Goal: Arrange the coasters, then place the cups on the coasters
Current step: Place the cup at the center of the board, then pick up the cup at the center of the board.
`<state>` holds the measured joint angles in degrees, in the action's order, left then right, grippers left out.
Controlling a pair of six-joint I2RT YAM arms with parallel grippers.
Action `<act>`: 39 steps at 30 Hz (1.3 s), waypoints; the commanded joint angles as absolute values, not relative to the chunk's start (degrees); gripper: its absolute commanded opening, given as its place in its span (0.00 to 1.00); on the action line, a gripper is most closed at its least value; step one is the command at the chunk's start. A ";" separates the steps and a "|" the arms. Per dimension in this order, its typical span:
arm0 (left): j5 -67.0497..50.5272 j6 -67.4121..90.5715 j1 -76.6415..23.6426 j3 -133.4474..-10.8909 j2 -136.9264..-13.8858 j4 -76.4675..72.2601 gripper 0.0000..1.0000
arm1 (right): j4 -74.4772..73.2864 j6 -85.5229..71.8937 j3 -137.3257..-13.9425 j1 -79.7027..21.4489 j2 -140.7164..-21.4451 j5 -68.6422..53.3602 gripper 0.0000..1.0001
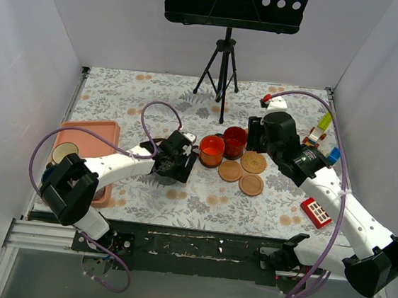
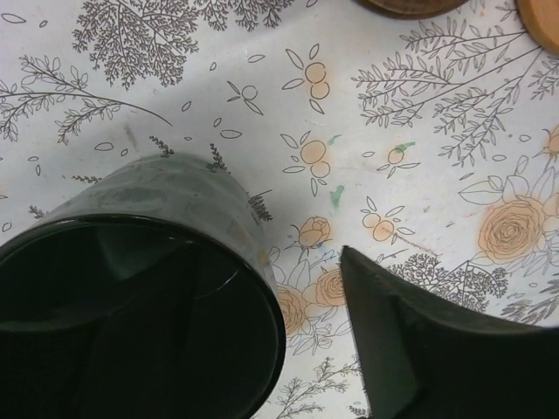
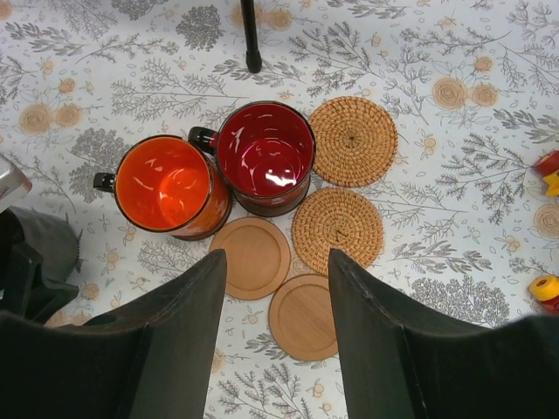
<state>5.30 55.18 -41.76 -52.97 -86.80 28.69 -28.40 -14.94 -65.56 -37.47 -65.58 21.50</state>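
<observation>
We see the left gripper [image 1: 177,158] just left of the orange cup [image 1: 211,150], low over the floral tablecloth [image 1: 119,94]. Its jaws are spread around the wall of a dark green cup [image 2: 148,201], which stands upright on the cloth. One finger [image 2: 437,349] is on the cup's right, clear of the wall with bare cloth between. The other seems to sit inside the cup's dark mouth.

The right gripper [image 3: 278,262] hangs above the coasters with its jaws apart and nothing between them. Below it the red cup [image 3: 265,155] stands touching the orange cup, on that cup's right and a little farther. Just right of the red cup lies one woven rattan coaster [image 3: 353,140], with a second [image 3: 337,229] nearer. Two wooden coasters [image 3: 253,257] lie nearer still, side by side.

At the far left a cream cup [image 1: 63,152] sits in the salmon-pink tray [image 1: 94,129]. Toy blocks [image 1: 316,211] lie at the right.
</observation>
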 commanded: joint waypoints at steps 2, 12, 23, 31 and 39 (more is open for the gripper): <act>5.10 56.07 -42.10 -55.53 -80.96 28.82 0.76 | -28.57 -16.00 -70.66 -40.07 -65.83 26.89 0.58; 6.05 61.96 -41.92 -60.47 -67.08 35.85 0.98 | -26.63 -13.45 -74.27 -43.24 -68.55 25.86 0.62; 7.47 69.07 -17.94 -66.88 -66.18 42.71 0.98 | -24.26 -9.67 -78.91 -51.32 -81.37 6.78 0.63; 3.58 76.64 -10.54 -66.79 -67.59 43.85 0.98 | -27.59 -7.65 -91.40 -56.43 -98.59 1.32 0.64; 13.45 73.13 -14.15 -65.04 -65.13 46.41 0.98 | -25.84 -6.68 -92.28 -56.69 -105.90 4.04 0.63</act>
<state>8.95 74.65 -12.49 -64.66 -67.64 44.75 -27.05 -8.25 -90.28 -56.84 -104.77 3.16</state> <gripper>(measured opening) 0.981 0.632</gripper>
